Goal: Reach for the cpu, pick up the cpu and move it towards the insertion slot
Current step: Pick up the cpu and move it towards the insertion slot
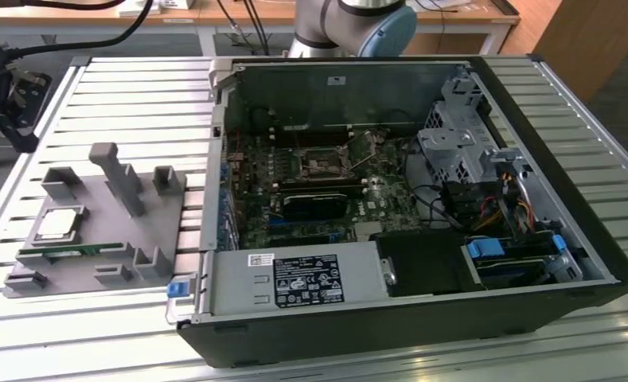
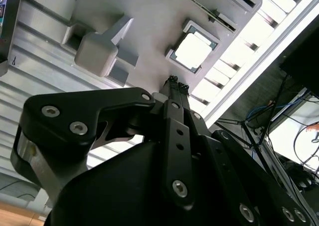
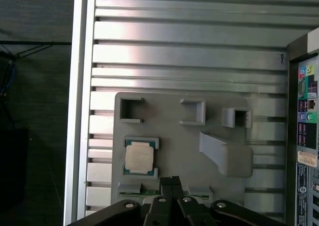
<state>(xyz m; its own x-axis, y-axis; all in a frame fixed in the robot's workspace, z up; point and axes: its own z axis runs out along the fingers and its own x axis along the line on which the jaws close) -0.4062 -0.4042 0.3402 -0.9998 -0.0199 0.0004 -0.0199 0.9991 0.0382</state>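
Note:
The cpu [image 1: 59, 224], a flat silver square chip, lies in a recess of the grey holder [image 1: 133, 239] on the slatted table, at the exterior view's left. Both wrist views look down on the cpu [image 3: 138, 156] [image 2: 193, 51] from above. My gripper [image 3: 171, 179] [image 2: 175, 80] hangs above the holder, its black fingers shut together with nothing between them. It is off to one side of the chip and apart from it, over the holder's edge. The insertion slot [image 1: 322, 165], a square socket with a metal frame, sits on the motherboard inside the open computer case.
The open black computer case [image 1: 399, 318] fills the middle and right of the exterior view, right beside the holder. A green memory stick [image 1: 69, 253] [image 3: 130, 190] stands in slots on the holder near the cpu. A grey upright post [image 1: 117, 179] and several small blocks rise from the holder.

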